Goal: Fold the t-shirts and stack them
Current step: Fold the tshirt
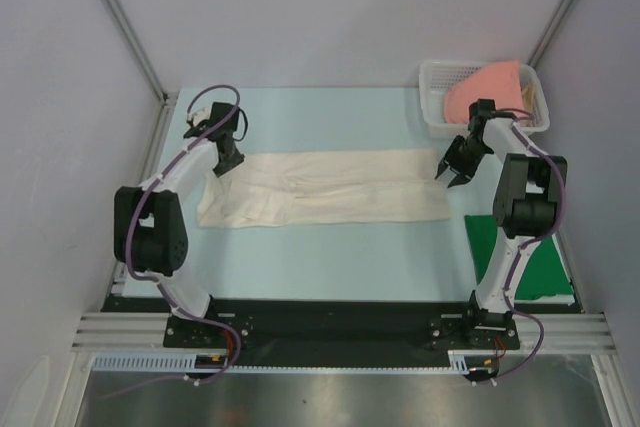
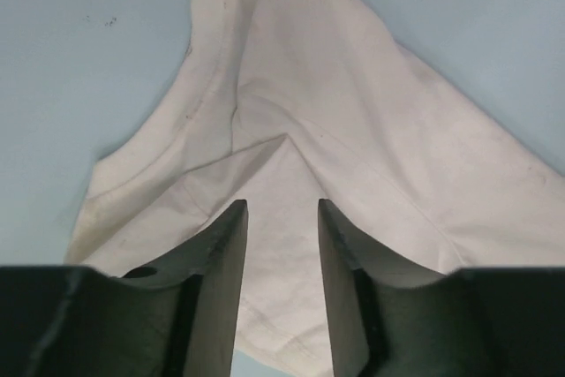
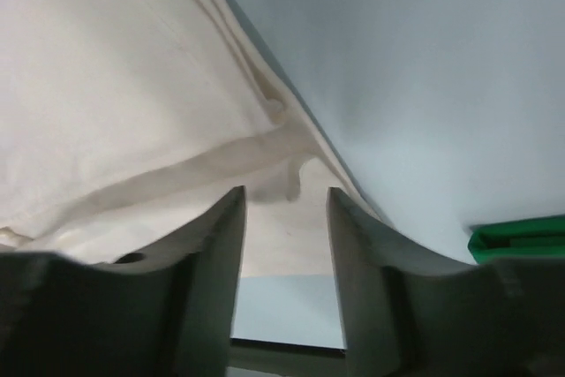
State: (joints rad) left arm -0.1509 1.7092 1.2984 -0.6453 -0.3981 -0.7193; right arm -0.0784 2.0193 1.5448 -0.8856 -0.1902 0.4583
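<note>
Left end effector (image 1: 228, 161) sits at the left end of the cream shirt (image 1: 330, 189), left of centre in the top view, its jaws parted and holding nothing. In the left wrist view the two dark fingers (image 2: 225, 280) rise from the bottom edge with a clear gap between them. Through that gap the cream shirt (image 2: 335, 112) shows lying beneath, creased into a ridge that runs toward the top of the frame.

Right end effector (image 1: 450, 171) sits at the shirt's right end, right of centre in the top view, also with jaws apart and nothing between them. In the right wrist view its fingers (image 3: 212, 262) frame a hemmed corner of the cream shirt (image 3: 106, 86), which fills the upper left. A strip of the green shirt (image 3: 521, 237) shows at the right edge.

Between the two arms the cream shirt lies on the pale blue counter (image 1: 330, 257) as a long horizontal band across the middle of the top view, folded lengthwise, with its left end wider and more rumpled. The green shirt (image 1: 545, 272) lies flat at the lower right, partly hidden behind the right arm and well apart from the cream one. The pink shirt (image 1: 487, 87) is heaped in the white basket (image 1: 432, 102) at the upper right, just above the right end effector.
</note>
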